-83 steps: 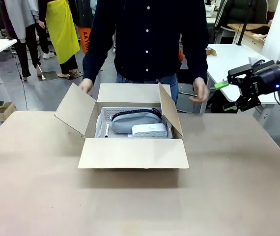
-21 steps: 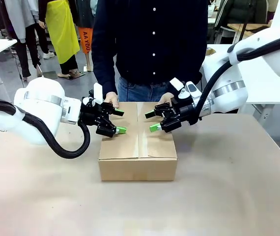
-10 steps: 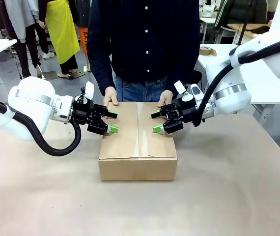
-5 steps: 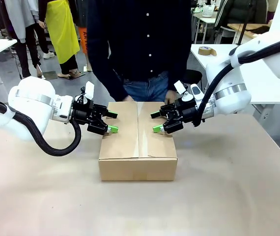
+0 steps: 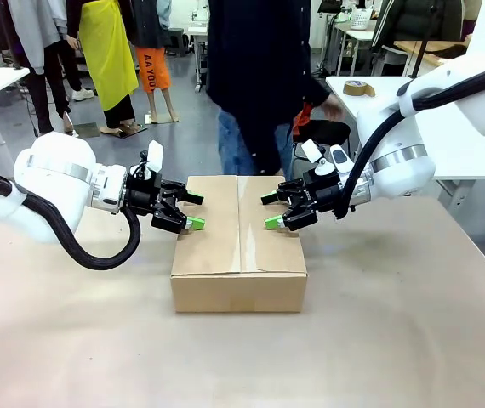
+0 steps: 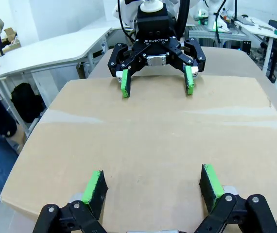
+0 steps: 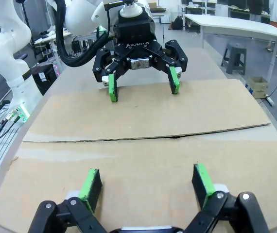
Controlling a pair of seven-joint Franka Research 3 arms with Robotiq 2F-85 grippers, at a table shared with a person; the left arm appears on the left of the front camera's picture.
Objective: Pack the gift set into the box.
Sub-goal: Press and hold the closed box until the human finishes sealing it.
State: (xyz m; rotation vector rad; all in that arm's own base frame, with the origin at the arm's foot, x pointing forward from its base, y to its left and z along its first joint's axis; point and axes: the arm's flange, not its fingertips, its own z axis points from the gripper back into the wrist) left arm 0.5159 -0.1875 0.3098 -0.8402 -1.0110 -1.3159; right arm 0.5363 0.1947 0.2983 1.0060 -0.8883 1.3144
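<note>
Left gripper: fingers spread wide, holding nothing, poised just over the box's left flap.
Right gripper: likewise splayed and empty, over the right flap.
Box: flaps folded shut; gift set presumably inside, unseen.
Advice: press both flaps evenly near the centre seam, flat-fingered.
Person: was turned away behind the table.

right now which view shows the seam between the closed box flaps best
The right wrist view: the seam crosses the frame, sharp and close. The front view shows it smaller, running away from the camera. The left wrist view shows only a faint band.
</note>
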